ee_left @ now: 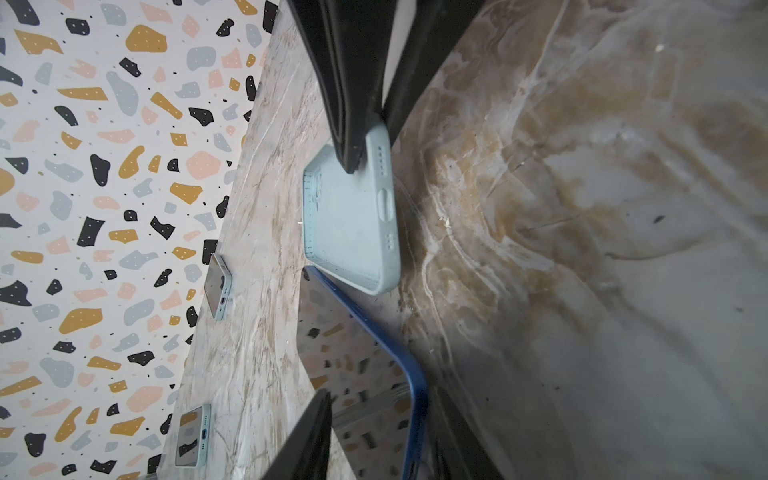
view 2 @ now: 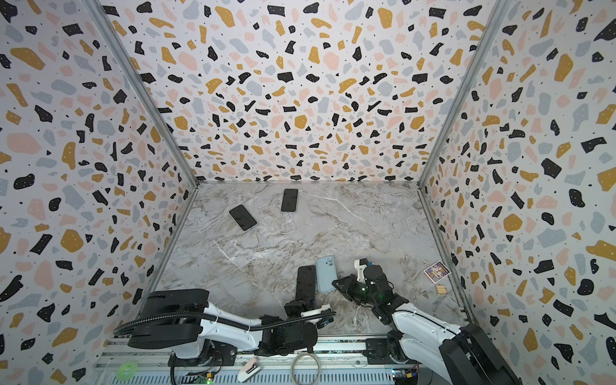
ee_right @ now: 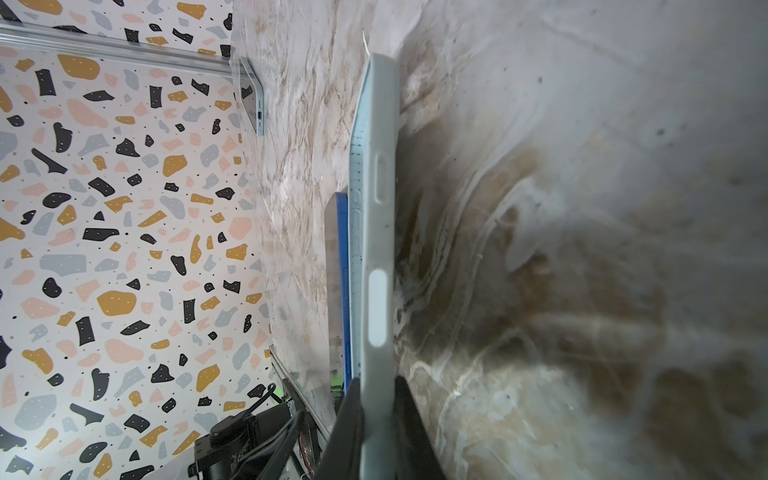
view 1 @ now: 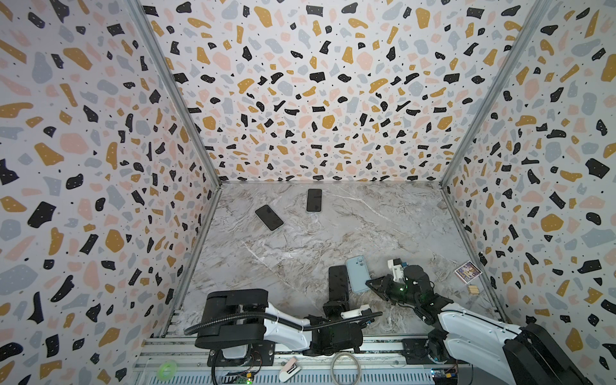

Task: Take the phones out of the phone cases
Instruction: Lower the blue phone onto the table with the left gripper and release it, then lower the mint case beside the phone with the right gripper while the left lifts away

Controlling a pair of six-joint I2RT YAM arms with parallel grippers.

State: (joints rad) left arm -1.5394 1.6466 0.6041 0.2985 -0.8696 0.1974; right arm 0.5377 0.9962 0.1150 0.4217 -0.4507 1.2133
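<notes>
Lying screen-up on the marble counter (view 1: 300, 240), the phone (view 1: 339, 281) is already out of its cover. Its dark glass and blue edge are bare in the left wrist view, and no part of the pale blue phone case (view 1: 357, 274) wraps it. The phone case sits just beside the phone, to its right in both top views, with their long edges close together or touching; which it is cannot be told. Its hollow looks empty, with the camera opening at the far end. The right pincer (view 1: 369, 283) is clamped on the near right rim of the phone case, one finger on each face of the wall, as the right wrist view shows. Whether the phone case rests flat or is tipped up a little on that side is unclear. The left pincer (view 1: 339, 298) stands at the near end of the phone with its fingers parted and a clear gap between them, and neither appears to pinch the phone. On this reading the separation, the core of the task, is done. What seems left is small: letting go of the phone case and drawing both arms back. Farther off, an angled spare phone (view 1: 269, 217) and a second spare phone (view 1: 314, 200) lie near the back wall. A printed card (view 1: 468, 271) and a small wooden block (view 1: 471, 289) sit by the right wall.
</notes>
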